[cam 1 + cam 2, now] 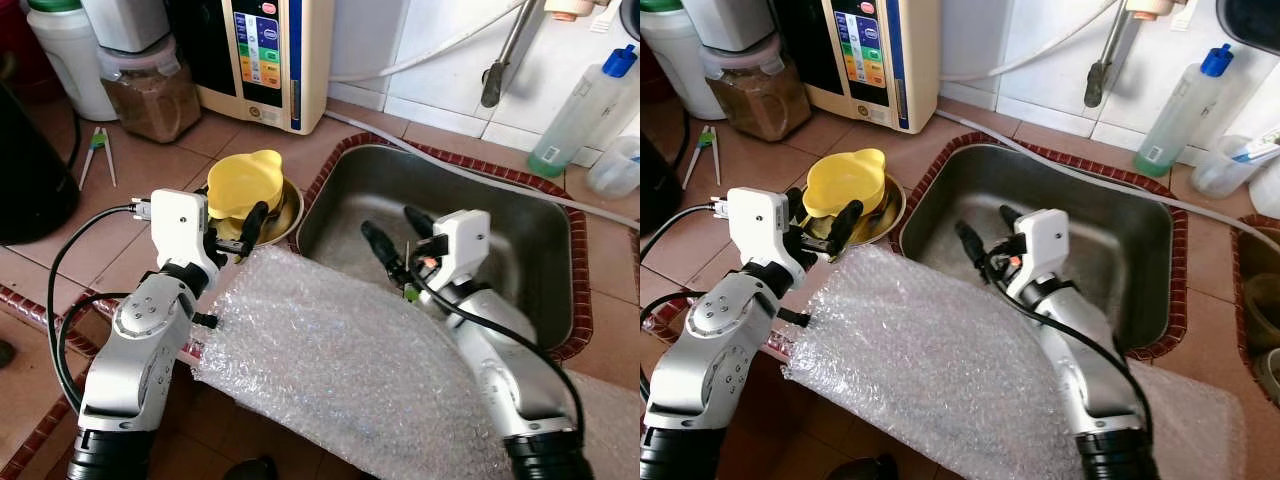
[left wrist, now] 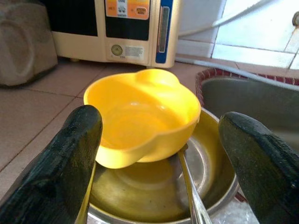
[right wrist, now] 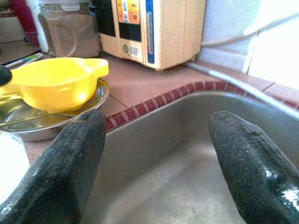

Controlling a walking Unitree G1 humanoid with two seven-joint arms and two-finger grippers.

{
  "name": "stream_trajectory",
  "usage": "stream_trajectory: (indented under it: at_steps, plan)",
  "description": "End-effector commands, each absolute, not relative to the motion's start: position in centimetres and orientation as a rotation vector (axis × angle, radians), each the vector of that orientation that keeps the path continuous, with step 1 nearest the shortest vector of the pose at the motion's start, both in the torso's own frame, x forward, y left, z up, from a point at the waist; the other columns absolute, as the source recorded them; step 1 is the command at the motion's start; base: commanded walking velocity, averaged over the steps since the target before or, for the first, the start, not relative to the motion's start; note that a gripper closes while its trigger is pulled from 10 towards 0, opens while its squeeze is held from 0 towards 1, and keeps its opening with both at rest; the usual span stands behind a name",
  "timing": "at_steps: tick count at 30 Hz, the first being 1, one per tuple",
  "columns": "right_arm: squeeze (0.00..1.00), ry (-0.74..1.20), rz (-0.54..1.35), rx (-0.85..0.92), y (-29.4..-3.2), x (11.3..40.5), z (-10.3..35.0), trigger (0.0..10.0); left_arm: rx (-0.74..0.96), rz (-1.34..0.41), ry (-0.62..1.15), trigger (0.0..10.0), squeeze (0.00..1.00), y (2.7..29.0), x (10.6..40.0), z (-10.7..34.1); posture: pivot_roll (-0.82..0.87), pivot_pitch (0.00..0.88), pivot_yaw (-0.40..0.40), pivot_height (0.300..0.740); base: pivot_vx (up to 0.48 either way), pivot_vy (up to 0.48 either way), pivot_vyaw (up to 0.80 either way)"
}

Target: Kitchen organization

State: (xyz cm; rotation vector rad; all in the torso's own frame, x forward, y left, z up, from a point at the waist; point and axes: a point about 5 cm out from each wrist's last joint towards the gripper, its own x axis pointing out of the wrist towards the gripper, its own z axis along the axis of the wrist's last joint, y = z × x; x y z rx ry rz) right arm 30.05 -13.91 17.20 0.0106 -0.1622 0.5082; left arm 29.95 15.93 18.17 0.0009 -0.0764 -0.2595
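Two silver robot arms reach over a tiled kitchen table [image 1: 150, 170] beside a steel sink [image 1: 540, 260]. The left hand [image 1: 240, 228] hovers at the near edge of a yellow plastic bowl [image 1: 243, 183], its two black fingers spread apart on either side of it, gripping nothing. That yellow bowl sits tilted inside a shallow metal bowl [image 2: 212, 154], and a metal spoon [image 2: 189, 186] lies in the metal bowl under it. The right hand [image 1: 398, 238] hangs over the sink basin, fingers also apart and empty.

A large sheet of bubble wrap [image 1: 340, 350] covers the table edge in front of the robot, lying under the right forearm. Farther back stand a cream water purifier [image 1: 265, 55], a lidded jar of brown powder [image 1: 150, 90], a white container [image 1: 70, 55], and a pair of green-tipped chopsticks [image 1: 97, 150]. A clear squeeze bottle with a blue cap [image 1: 585, 100] stands against the wall behind the sink.

Judging by this, the tidying looks barely started: the bowls remain stacked on the table, the bubble wrap is loose, and nothing is held. Grasping the yellow bowl seems the step in hand.
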Motion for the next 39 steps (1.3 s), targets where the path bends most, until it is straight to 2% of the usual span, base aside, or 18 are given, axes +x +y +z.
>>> stream_trajectory:
  at_steps: [1, 13, 16, 17, 18, 21, 22, 23, 27, 30, 31, 32, 33, 34, 39]
  plan:
    - [1.00, -0.170, 0.542, -0.006, -14.3, 29.6, 17.9, 10.0, 0.023, -0.229, -0.111, 10.0, 1.00, 16.5, 30.4, 18.9, 0.03, 0.150, -0.005, 0.740, 0.000, 0.000, 0.00]
    - [1.00, -0.165, 0.783, -0.039, -11.6, 27.1, 18.8, 10.0, 0.051, -0.133, -0.134, 10.0, 1.00, 18.6, 33.5, 20.7, 0.01, 0.135, 0.007, 0.740, 0.000, 0.000, 0.00]
    - [1.00, -0.157, 0.805, -0.041, -11.4, 26.7, 18.8, 10.0, 0.000, -0.086, -0.057, 10.0, 1.00, 19.4, 34.4, 20.1, 0.00, 0.136, 0.013, 0.740, 0.000, 0.000, 0.00]
    - [1.00, -0.157, 0.807, -0.039, -11.4, 26.7, 18.8, 10.0, -0.017, -0.085, -0.028, 10.0, 0.73, 19.5, 34.5, 19.8, 0.00, 0.137, 0.013, 0.740, 0.000, 0.000, 0.00]
    - [1.00, -0.160, 0.814, -0.031, -11.2, 26.6, 19.0, 10.0, -0.044, -0.094, -0.002, 10.0, 0.00, 19.5, 34.7, 19.5, 0.00, 0.139, 0.013, 0.740, 0.000, 0.000, 0.00]
    - [1.00, -0.172, 0.832, -0.010, -10.6, 26.3, 19.6, 10.0, -0.052, -0.117, 0.010, 10.0, 0.00, 19.3, 35.0, 19.5, 0.00, 0.141, 0.013, 0.740, 0.000, 0.000, 0.00]
    - [0.92, -0.174, 0.845, 0.003, -10.4, 26.2, 19.8, 10.0, -0.050, -0.120, 0.015, 10.0, 0.00, 19.3, 35.1, 19.5, 0.00, 0.142, 0.012, 0.740, 0.000, 0.000, 0.00]
    - [0.00, -0.173, 0.887, 0.033, -9.8, 25.8, 20.1, 10.0, -0.059, -0.131, 0.047, 10.0, 0.00, 19.2, 35.3, 19.3, 0.00, 0.143, 0.013, 0.740, 0.000, 0.000, 0.00]
    - [0.00, -0.159, 0.985, 0.068, -8.9, 24.9, 20.6, 10.0, -0.052, -0.160, 0.079, 10.0, 0.00, 18.7, 35.6, 19.1, 0.00, 0.146, 0.016, 0.740, 0.000, 0.000, 0.00]
    - [0.00, -0.156, 0.987, 0.088, -8.9, 24.8, 20.7, 10.0, -0.062, -0.189, 0.060, 10.0, 0.00, 18.2, 35.8, 19.6, 0.00, 0.146, 0.018, 0.740, 0.000, 0.000, 0.00]
    - [0.00, -0.152, 0.985, 0.087, -8.9, 24.7, 20.6, 10.0, -0.057, -0.193, 0.067, 5.9, 0.00, 18.1, 36.0, 19.6, 0.00, 0.145, 0.017, 0.740, 0.000, 0.000, 0.00]
    - [0.00, -0.149, 0.984, 0.084, -8.9, 24.7, 20.6, 10.0, -0.055, -0.198, 0.073, 3.3, 0.00, 18.1, 36.0, 19.6, 0.00, 0.146, 0.016, 0.740, 0.000, 0.000, 0.00]
    - [0.00, -0.149, 0.984, 0.084, -8.9, 24.7, 20.6, 10.0, -0.055, -0.198, 0.073, 3.3, 0.00, 18.1, 36.0, 19.6, 0.00, 0.146, 0.016, 0.740, 0.000, 0.000, 0.00]
    - [0.00, -0.147, 0.981, 0.079, -8.9, 24.7, 20.5, 10.0, -0.051, -0.202, 0.077, 0.0, 0.00, 18.1, 36.0, 19.6, 0.00, 0.146, 0.016, 0.740, 0.000, 0.000, 0.00]
    - [0.00, -0.149, 0.978, 0.084, -8.7, 24.8, 20.7, 10.0, -0.054, -0.235, 0.117, 0.0, 0.00, 18.0, 35.7, 19.3, 0.00, 0.147, 0.009, 0.740, 0.000, 0.000, 0.00]
